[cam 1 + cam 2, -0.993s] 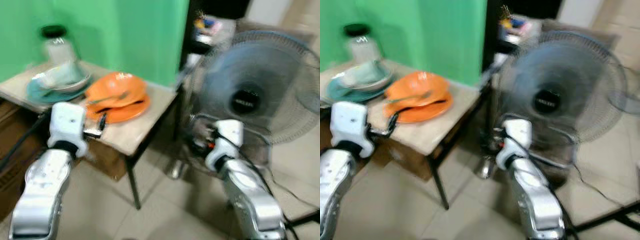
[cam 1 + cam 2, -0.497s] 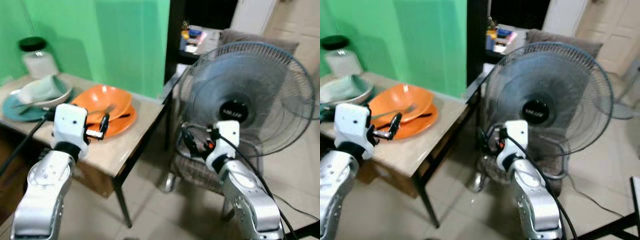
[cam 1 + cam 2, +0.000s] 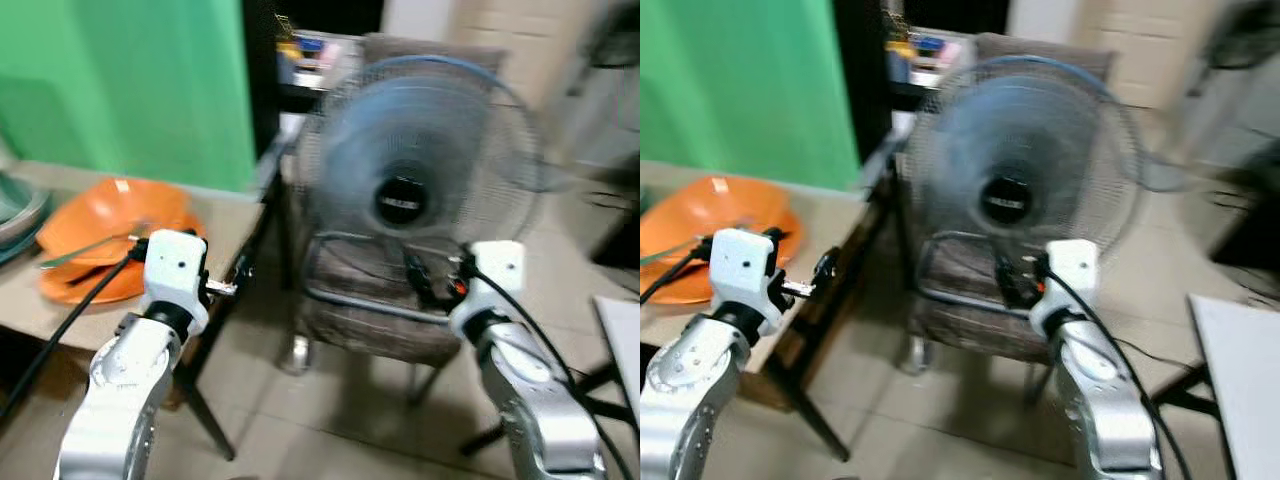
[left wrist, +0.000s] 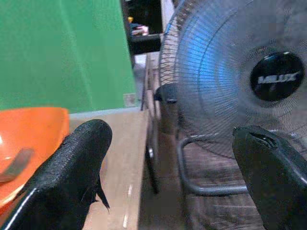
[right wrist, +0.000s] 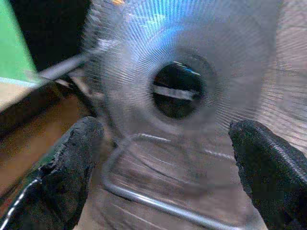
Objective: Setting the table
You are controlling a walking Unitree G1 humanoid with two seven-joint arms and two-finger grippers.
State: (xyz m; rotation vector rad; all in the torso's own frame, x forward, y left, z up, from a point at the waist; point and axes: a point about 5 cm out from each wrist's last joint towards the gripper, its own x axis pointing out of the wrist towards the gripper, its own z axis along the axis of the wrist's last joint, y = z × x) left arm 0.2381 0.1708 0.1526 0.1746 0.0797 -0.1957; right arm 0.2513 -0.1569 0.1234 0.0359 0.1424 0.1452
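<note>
A head-camera scene, slightly blurred. The robot faces a standing electric fan [image 3: 415,190] that rests on a dark woven chair [image 3: 375,310] on a tiled floor [image 3: 330,420].

The left pincer [image 3: 232,283] is held out just past the corner of a light wooden desk [image 3: 215,215]. In the left wrist view its two black fingers [image 4: 72,163] stand wide apart with nothing between them. Beside this pincer, on the desk toward the green wall [image 3: 130,80], sits an orange bowl stacked on an orange plate, with a piece of metal cutlery [image 3: 85,248] lying in the bowl. The pincer is near the stack but apart from it. At the far side of the stack the rim of another dish [image 3: 15,215] shows at the picture's edge.

The right pincer [image 3: 428,280] is raised in front of the chair, pointing at the fan. The right wrist view shows its fingers [image 5: 72,167] spread wide and empty, with the fan's dark hub between them in the distance.

Judged from this, the table setting is barely begun or between steps. The dishes are stacked together at one end of the desk, not laid out as places, and neither pincer carries anything. What remains appears to be all the laying out: taking a bowl, plate or cutlery from the stack and placing it. The robot is aimed at the fan, not the dishes, so it would need to face the desk first.
</note>
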